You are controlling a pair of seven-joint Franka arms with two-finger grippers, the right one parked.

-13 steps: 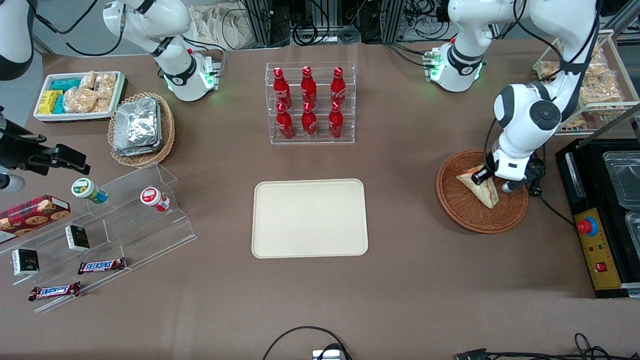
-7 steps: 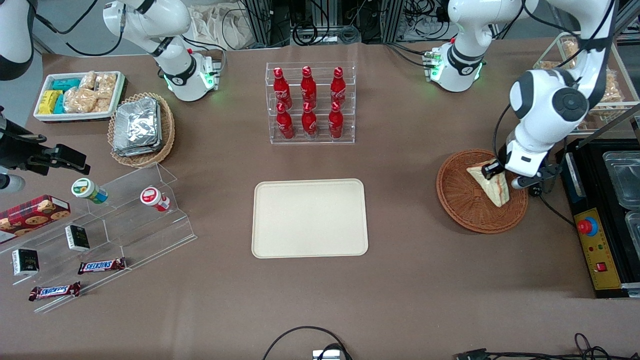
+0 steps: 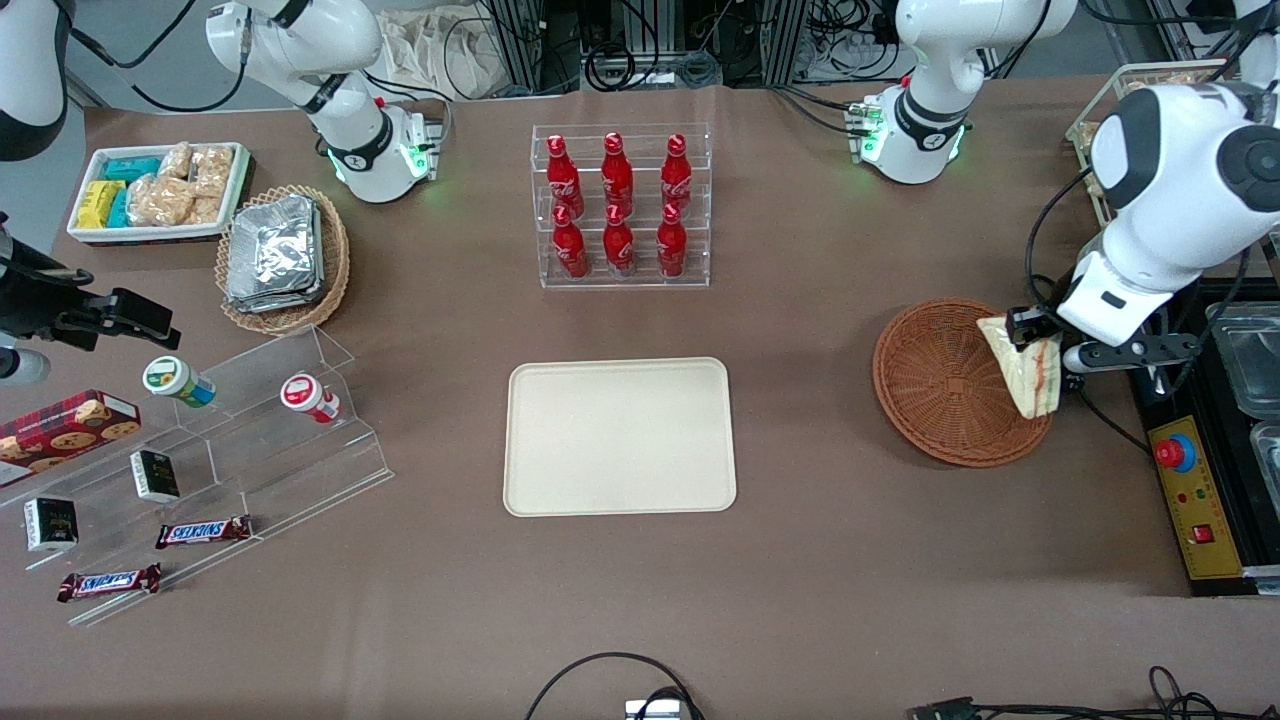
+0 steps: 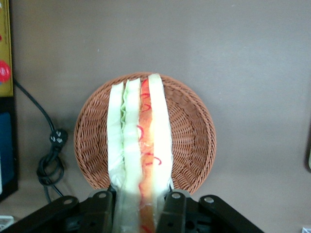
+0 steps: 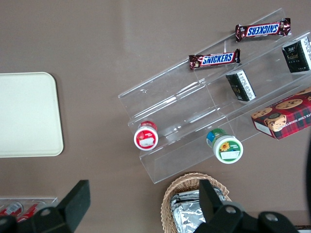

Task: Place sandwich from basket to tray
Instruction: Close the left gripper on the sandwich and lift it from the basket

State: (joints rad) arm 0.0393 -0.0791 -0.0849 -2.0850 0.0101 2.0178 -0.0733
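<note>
Front view shows the left arm's black two-finger gripper (image 3: 1036, 336) pinching a triangular white-bread sandwich (image 3: 1025, 365) with red and green filling. It hangs lifted above the rim of a round reddish-brown woven wicker basket (image 3: 935, 385), at the working arm's end of the brown table. A flat cream rectangular tray (image 3: 619, 437) with rounded corners lies well apart, at the table's middle. Left wrist view looks along the sandwich (image 4: 140, 145), its white, green and red layers upright between the black fingers (image 4: 172, 211), with the basket (image 4: 192, 141) below it
</note>
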